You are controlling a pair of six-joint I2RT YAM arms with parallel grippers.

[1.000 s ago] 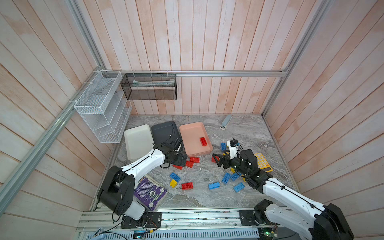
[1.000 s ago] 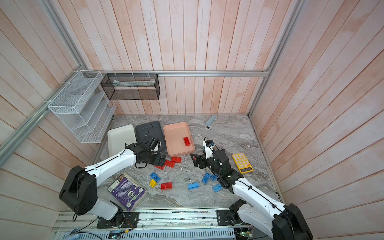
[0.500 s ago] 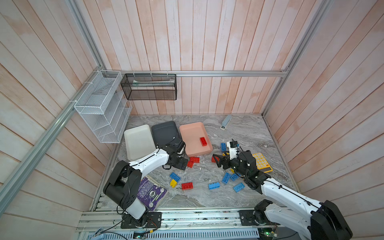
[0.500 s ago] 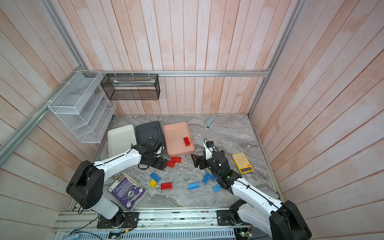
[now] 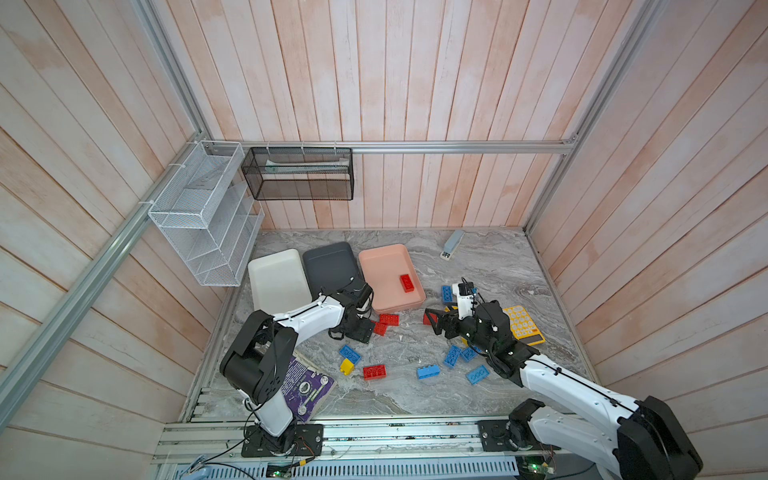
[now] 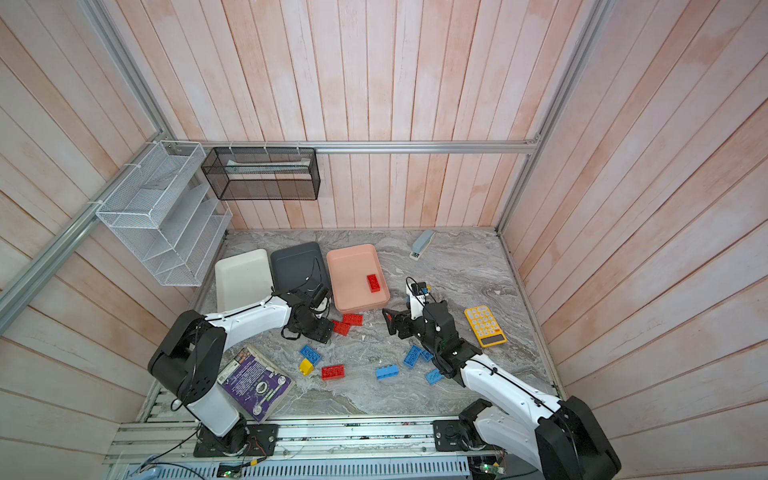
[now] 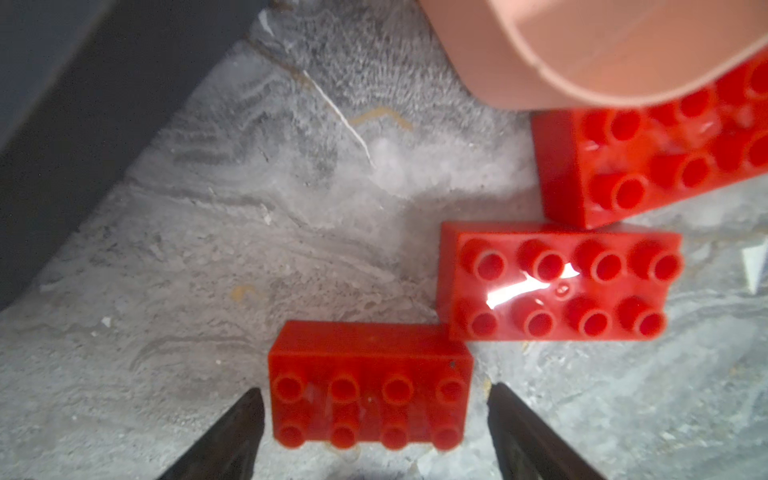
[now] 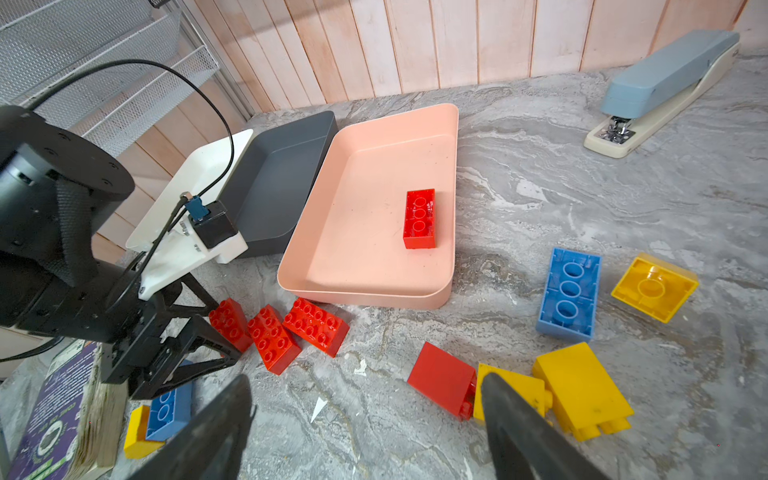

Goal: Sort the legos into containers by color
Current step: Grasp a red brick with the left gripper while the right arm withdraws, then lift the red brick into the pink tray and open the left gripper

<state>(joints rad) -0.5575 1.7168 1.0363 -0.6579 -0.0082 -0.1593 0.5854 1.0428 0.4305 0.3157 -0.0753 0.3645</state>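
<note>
Left pincer (image 7: 374,392) straddles a red Lego brick (image 7: 370,386)
Its jaws stand apart, not yet gripping; right pincer (image 8: 366,379) gapes empty above the desk (image 8: 540,187).

Both arms are built alike, with glossy white shells on the long links and matt black cylindrical housings at the joints. The left arm (image 5: 309,318) has a fat black shoulder drum (image 5: 257,361) dotted with small screws, and a thin black cable (image 5: 303,311) runs along its white link. The right arm (image 5: 573,395) carries the same kind of cable. Each arm stands on a black base plate (image 5: 282,440). The left pincer (image 7: 374,415) is black, its tapered fingers braced by open triangular struts. Its wrist bears a small black cube camera (image 8: 216,228) on a white bracket, with a blue plug. The right pincer (image 8: 368,395) shows dark wedge-shaped fingers.
</note>
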